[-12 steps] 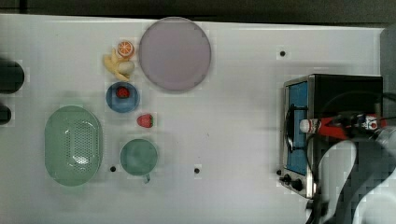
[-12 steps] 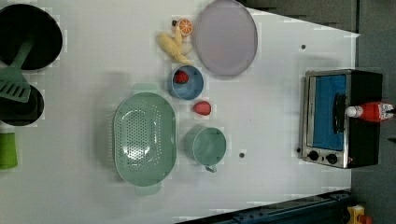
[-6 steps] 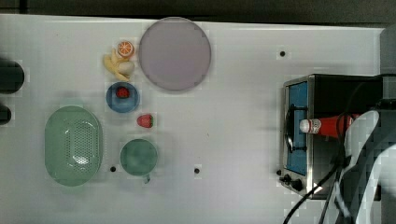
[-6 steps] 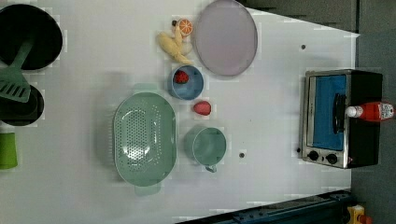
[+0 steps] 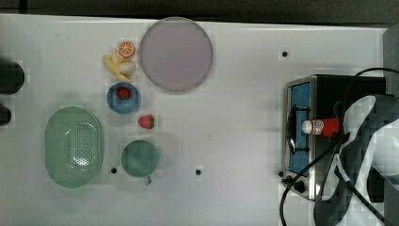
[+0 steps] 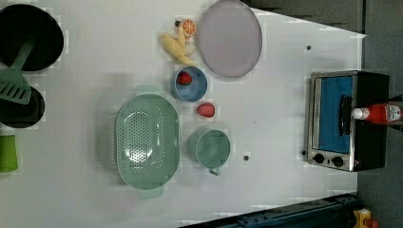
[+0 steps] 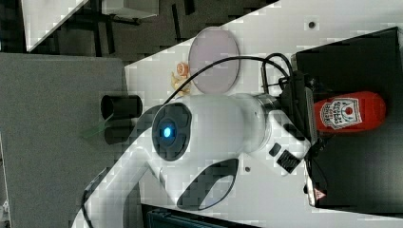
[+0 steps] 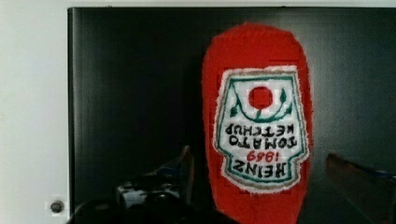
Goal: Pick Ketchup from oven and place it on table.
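Lying flat: the ketchup bottle (image 5: 322,127) is seen on its side on the black top of the oven (image 5: 329,87), white cap towards the glass door.
Label: a white patch with green edging and a red spot is seen on the bottle (image 8: 258,126) in the wrist view.
Pincer: the pincer (image 8: 259,172) is spread wide, one finger (image 8: 184,168) on each side of the bottle's lower body; contact is not seen.
Arm: a white arm (image 7: 214,128) is seen over the oven's front edge in the right view, with black cables looped around it.
Oven: it is placed at the top view's right edge of the worktop (image 5: 235,117), door shut, knobs at its lower front corner.
Further off: a round purple plate (image 5: 176,53), a blue bowl (image 5: 123,98) with a red fruit inside, a loose strawberry (image 5: 146,122), a green cup (image 5: 139,158) and a green colander (image 5: 74,146) are spread over the worktop, well apart from the oven.
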